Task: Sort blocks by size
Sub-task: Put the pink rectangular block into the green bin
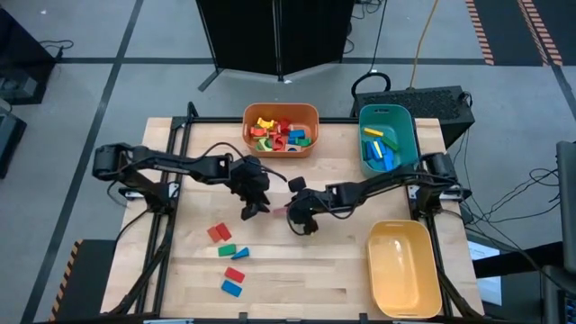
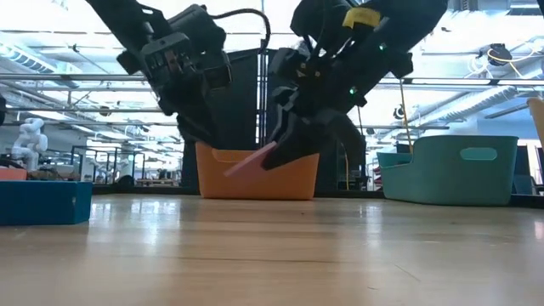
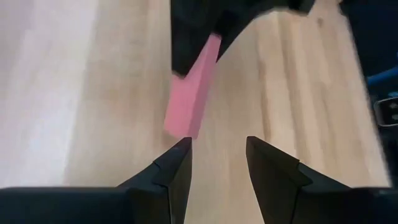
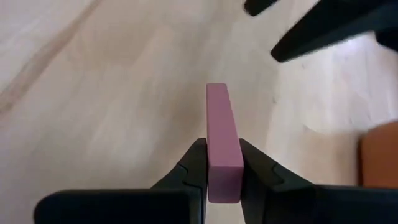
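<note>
My right hand (image 4: 222, 163) pinches a long pink block (image 4: 222, 143) by one end, lifted off the counter (image 1: 360, 270). Just beyond its free end, my left hand (image 3: 217, 165) hangs with fingers spread.

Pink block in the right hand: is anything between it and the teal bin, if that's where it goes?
Nothing visible blocks it. The right hand is shut on the pink block, held off the table at mid-table. The open left hand faces it from the side away from the teal bin. The wood between shows bare.
</note>
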